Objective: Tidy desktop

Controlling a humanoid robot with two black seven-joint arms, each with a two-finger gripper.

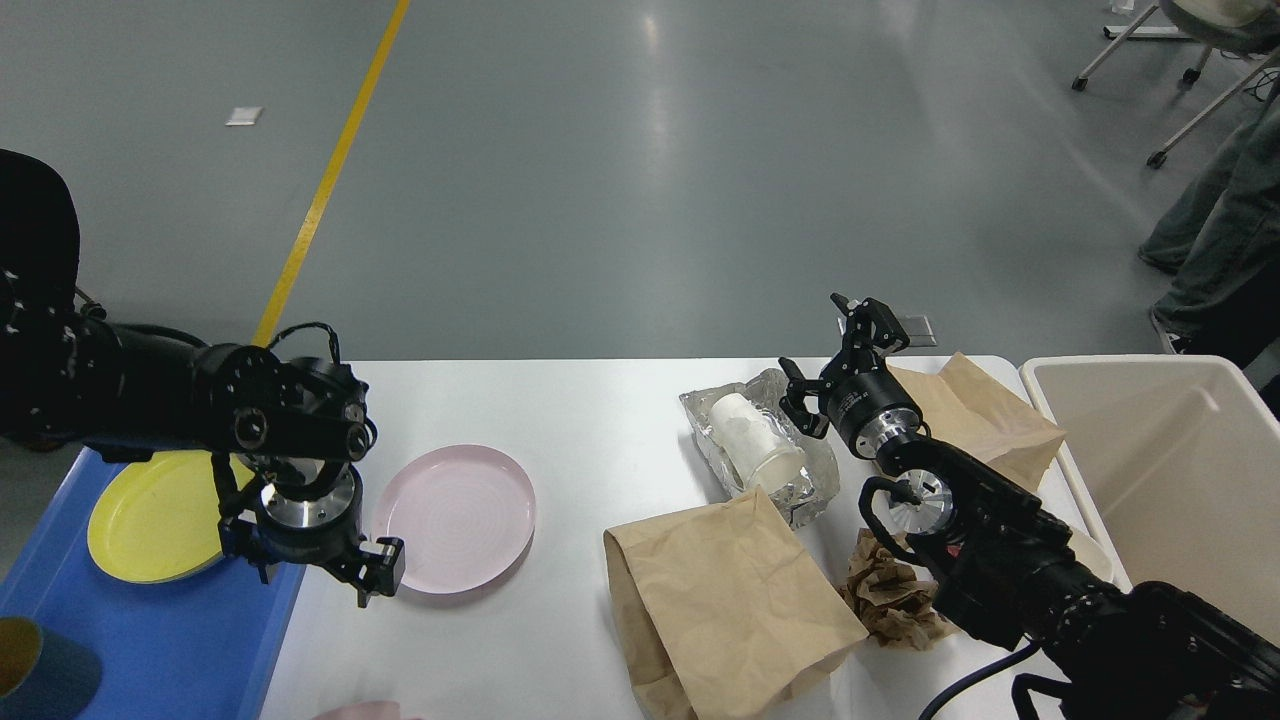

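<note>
Around the pink plate point(455, 518) the bench point(600, 420) remains cluttered: left gripper point(375, 578) open and empty, right gripper point(835, 350) spread, empty, bags point(725, 610) unbinned.

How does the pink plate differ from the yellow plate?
The pink plate lies on the white desktop; the yellow plate lies in the blue tray. The pink plate shows almost whole, while the left arm covers the yellow plate's right edge. The left gripper is at the pink plate's near left rim, not at the yellow one. Both are round, shallow and empty.
</note>
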